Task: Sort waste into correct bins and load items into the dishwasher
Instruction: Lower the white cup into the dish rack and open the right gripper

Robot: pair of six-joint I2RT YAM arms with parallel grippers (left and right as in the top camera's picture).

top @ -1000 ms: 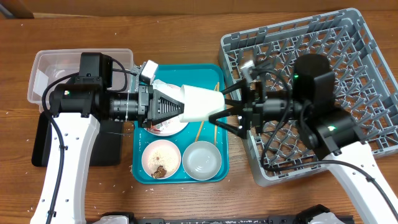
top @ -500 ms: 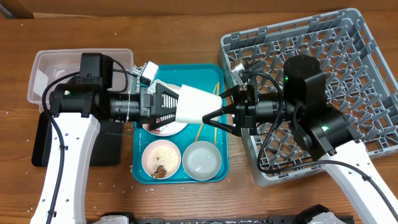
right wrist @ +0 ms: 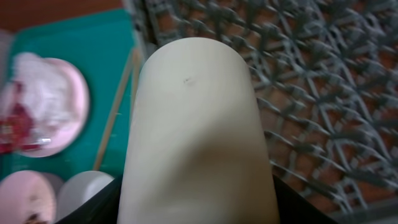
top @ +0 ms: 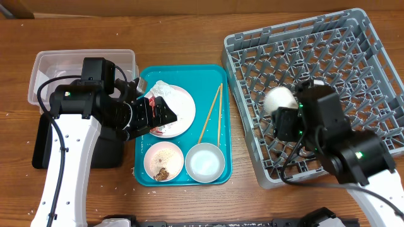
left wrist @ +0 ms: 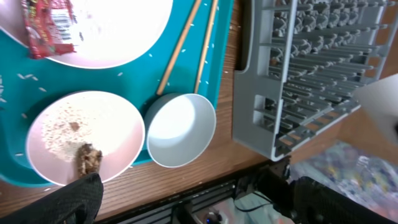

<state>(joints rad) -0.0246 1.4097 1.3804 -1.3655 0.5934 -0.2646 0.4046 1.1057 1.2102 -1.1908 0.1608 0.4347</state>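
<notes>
White cup (top: 279, 99) handed over: left gripper (top: 159, 113) now open, empty, back toward desk (top: 189, 31) left edge. Right gripper (top: 284, 115) clamps cup above dish rack (top: 353, 57), desk right side. Handover done; placing among pegs remains.

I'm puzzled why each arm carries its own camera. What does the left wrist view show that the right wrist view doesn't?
Only the left wrist view: the table's front edge. Only the right wrist view: the white cup close up, filling the frame, and the crumpled napkin on the plate. Both: the teal tray, chopsticks, red wrapper, greyish-white bowl and grey rack.
</notes>
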